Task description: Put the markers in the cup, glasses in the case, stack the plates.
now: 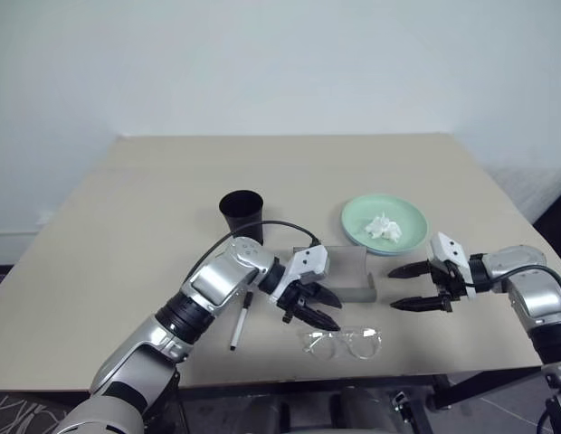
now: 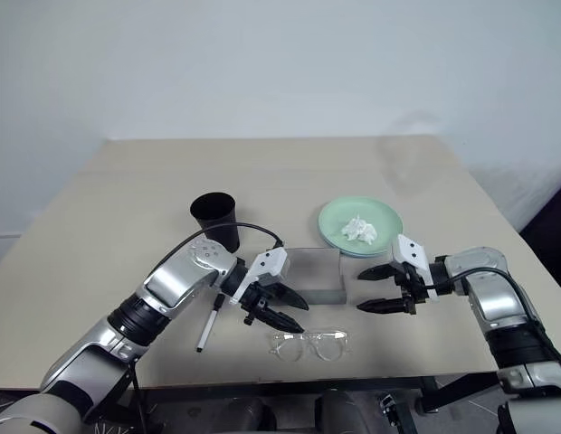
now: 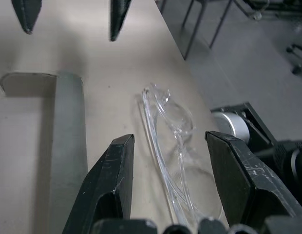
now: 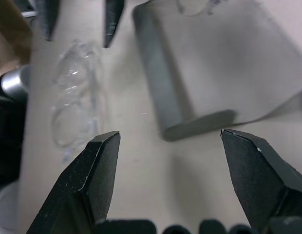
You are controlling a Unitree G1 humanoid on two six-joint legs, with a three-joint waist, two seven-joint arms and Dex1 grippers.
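Glasses (image 1: 340,343) lie flat on the counter (image 1: 127,235) just in front of the grey case (image 1: 348,274), near the edge. My left end effector (image 1: 318,308) hovers over their left end, jaws part open, empty. My right end effector (image 1: 400,287) sits right of the case, part open, empty. Marker (image 1: 242,320) left of case, black cup (image 1: 242,215) behind-left, mint plate (image 1: 409,220) w/ tissue (image 1: 383,227) behind-right

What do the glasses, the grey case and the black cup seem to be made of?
Glasses: likely clear plastic; frame and lenses see-through with glints.
Case: matte grey, no shine; plastic or fabric-covered, cannot tell.
Cup: probably plastic, plain black with a dull sheen.
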